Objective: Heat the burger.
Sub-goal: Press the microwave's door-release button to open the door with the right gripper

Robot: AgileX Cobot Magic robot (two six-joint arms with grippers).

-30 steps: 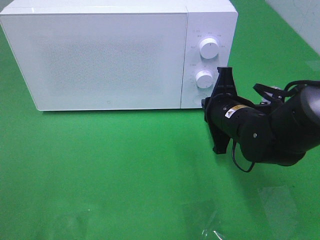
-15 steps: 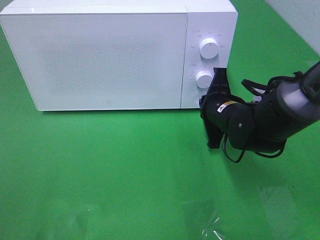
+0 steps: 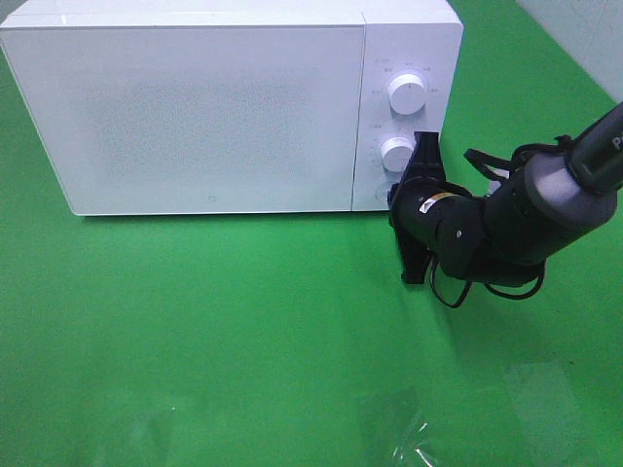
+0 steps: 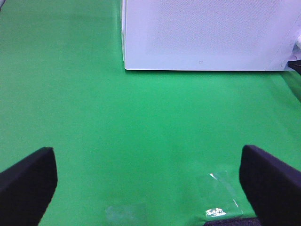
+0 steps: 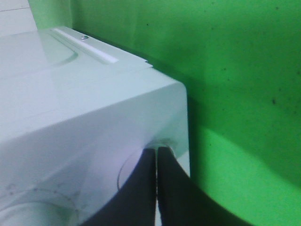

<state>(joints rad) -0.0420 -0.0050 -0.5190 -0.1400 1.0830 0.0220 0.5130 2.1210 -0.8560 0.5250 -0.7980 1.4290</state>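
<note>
The burger is out of view. The white microwave (image 3: 214, 107) stands at the back with its door closed; in the left wrist view the microwave (image 4: 207, 33) shows with the door closed too. My right gripper (image 3: 392, 197) is shut, its tips against the lower corner of the control panel, below the lower knob (image 3: 397, 154). In the right wrist view the right gripper (image 5: 156, 151) has its fingers pressed together on a round recess in the microwave's (image 5: 84, 108) front. My left gripper (image 4: 146, 157) is open over bare green cloth, holding nothing; it is not in the exterior high view.
The upper knob (image 3: 406, 92) sits above the lower one. Shiny clear patches (image 3: 409, 438) lie on the green cloth near the front edge. A pale surface (image 3: 584, 29) borders the cloth at the back right.
My right arm has swung left and toward the microwave, bringing the shut gripper against the panel's lower corner. The microwave door has stayed closed.
</note>
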